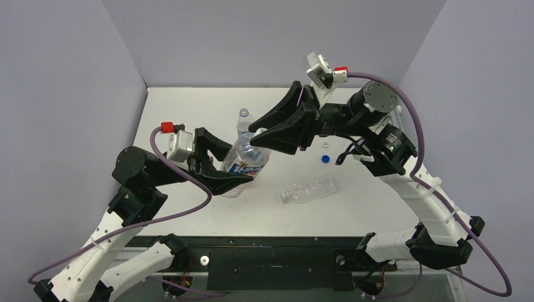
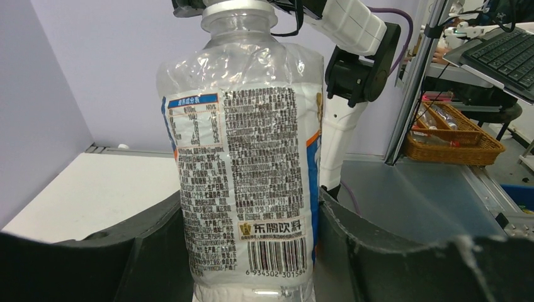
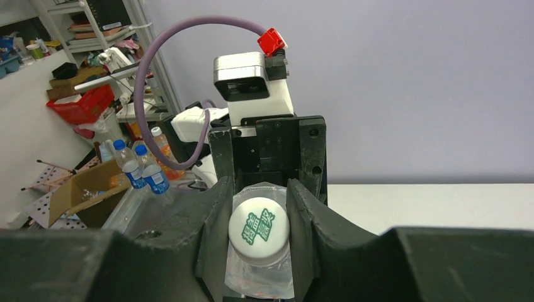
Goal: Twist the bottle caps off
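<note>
1. I've got left arm (image 1: 135, 168) bent and reaching inward, left jaws clamped across the bottle (image 1: 247, 162) body.
2. Right arm (image 1: 385, 143) reaches in from the opposite side, right jaws pinched shut on the cap (image 3: 259, 229).

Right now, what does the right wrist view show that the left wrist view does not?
Only the right wrist view: the white cap with green print, pinched between the fingers of the right gripper. Only the left wrist view: the back label with fine print and a barcode, plus a wicker basket beyond the table. Both: the same clear bottle, its body clamped by the left gripper.
</note>
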Robot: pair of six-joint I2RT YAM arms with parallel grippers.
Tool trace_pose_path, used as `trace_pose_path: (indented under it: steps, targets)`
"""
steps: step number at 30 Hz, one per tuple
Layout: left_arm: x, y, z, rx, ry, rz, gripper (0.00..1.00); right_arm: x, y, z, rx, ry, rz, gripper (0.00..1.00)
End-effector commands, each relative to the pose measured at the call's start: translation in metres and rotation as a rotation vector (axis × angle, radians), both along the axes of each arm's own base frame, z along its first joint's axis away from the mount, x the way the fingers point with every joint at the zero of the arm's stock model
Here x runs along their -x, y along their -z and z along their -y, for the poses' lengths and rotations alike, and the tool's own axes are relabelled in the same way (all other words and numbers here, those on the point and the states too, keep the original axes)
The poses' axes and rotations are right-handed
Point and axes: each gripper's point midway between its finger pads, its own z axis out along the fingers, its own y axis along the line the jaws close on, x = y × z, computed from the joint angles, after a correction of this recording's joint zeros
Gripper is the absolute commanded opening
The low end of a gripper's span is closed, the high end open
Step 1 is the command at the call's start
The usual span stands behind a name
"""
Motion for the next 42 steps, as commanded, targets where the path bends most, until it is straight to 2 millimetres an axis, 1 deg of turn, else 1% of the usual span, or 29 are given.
trace_pose_path:
  steps: [1, 4, 7, 8, 9, 10, 11, 12, 13, 14, 15, 16, 20, 21, 22, 23, 26, 29, 32, 33, 36, 39, 41, 42]
  targets:
    - [0.017, -0.01, -0.007, 0.017, 0.046, 0.07, 0.0, 0.018, -0.053, 0.038, -0.142, 0.029, 0.134, 0.0]
    - [0.016, -0.009, -0.007, 0.016, 0.044, 0.069, 0.0, 0.013, -0.048, 0.035, -0.129, 0.037, 0.122, 0.0]
    - [0.011, -0.009, -0.006, 0.021, 0.021, 0.069, 0.0, 0.001, -0.044, 0.03, -0.115, 0.092, 0.093, 0.0]
    - [0.008, -0.009, -0.006, 0.021, 0.009, 0.074, 0.0, -0.004, -0.043, 0.028, -0.111, 0.117, 0.087, 0.03]
    - [0.004, -0.009, -0.006, 0.026, -0.015, 0.074, 0.0, -0.015, -0.038, 0.025, -0.093, 0.175, 0.048, 0.19]
    - [0.0, -0.009, -0.006, 0.026, -0.035, 0.086, 0.0, -0.023, -0.037, 0.023, -0.085, 0.21, 0.05, 0.32]
    - [-0.008, -0.009, -0.006, 0.032, -0.075, 0.084, 0.0, -0.036, -0.029, 0.021, -0.057, 0.291, 0.007, 0.66]
    - [-0.014, -0.008, -0.007, 0.031, -0.104, 0.097, 0.0, -0.044, -0.03, 0.02, -0.051, 0.343, 0.014, 0.73]
    - [-0.024, -0.007, -0.008, 0.037, -0.155, 0.089, 0.0, -0.054, -0.021, 0.019, -0.015, 0.417, -0.02, 0.79]
    - [-0.03, -0.006, -0.009, 0.036, -0.188, 0.106, 0.0, -0.056, -0.021, 0.017, -0.007, 0.45, -0.017, 0.8]
    - [-0.04, -0.006, -0.011, 0.04, -0.239, 0.101, 0.0, -0.071, -0.015, 0.019, 0.016, 0.547, -0.046, 0.81]
    - [-0.049, -0.006, -0.013, 0.045, -0.289, 0.112, 0.0, -0.076, -0.014, 0.021, 0.019, 0.604, -0.059, 0.81]
    - [-0.07, -0.002, -0.019, 0.042, -0.4, 0.135, 0.0, -0.087, -0.011, 0.023, 0.024, 0.74, -0.115, 0.82]
    - [-0.073, 0.0, -0.019, 0.04, -0.414, 0.137, 0.0, -0.09, -0.012, 0.021, 0.024, 0.755, -0.137, 0.82]
    - [-0.078, -0.001, -0.021, 0.04, -0.441, 0.144, 0.0, -0.092, -0.007, 0.02, 0.046, 0.774, -0.151, 0.82]
    - [-0.081, 0.001, -0.021, 0.032, -0.454, 0.155, 0.0, -0.094, -0.007, 0.015, 0.051, 0.779, -0.161, 0.82]
    - [-0.089, 0.004, -0.024, 0.018, -0.501, 0.178, 0.0, -0.097, 0.002, 0.007, 0.098, 0.803, -0.182, 0.83]
    - [-0.095, 0.008, -0.026, 0.0, -0.53, 0.202, 0.0, -0.102, 0.006, -0.001, 0.12, 0.822, -0.198, 0.83]
    - [-0.096, 0.008, -0.027, 0.001, -0.539, 0.21, 0.0, -0.108, 0.015, -0.007, 0.146, 0.84, -0.211, 0.73]
    - [-0.095, 0.008, -0.027, 0.002, -0.538, 0.212, 0.0, -0.108, 0.015, -0.007, 0.149, 0.842, -0.215, 0.68]
    - [-0.095, 0.007, -0.027, 0.003, -0.538, 0.215, 0.0, -0.111, 0.019, -0.011, 0.159, 0.845, -0.225, 0.59]
    - [-0.094, 0.007, -0.029, 0.007, -0.541, 0.215, 0.0, -0.11, 0.017, -0.011, 0.147, 0.842, -0.232, 0.47]
    - [-0.094, 0.008, -0.029, 0.006, -0.54, 0.215, 0.0, -0.109, 0.014, -0.009, 0.129, 0.837, -0.233, 0.41]
    - [-0.094, 0.009, -0.029, 0.005, -0.539, 0.215, 0.0, -0.108, 0.013, -0.008, 0.123, 0.835, -0.234, 0.4]
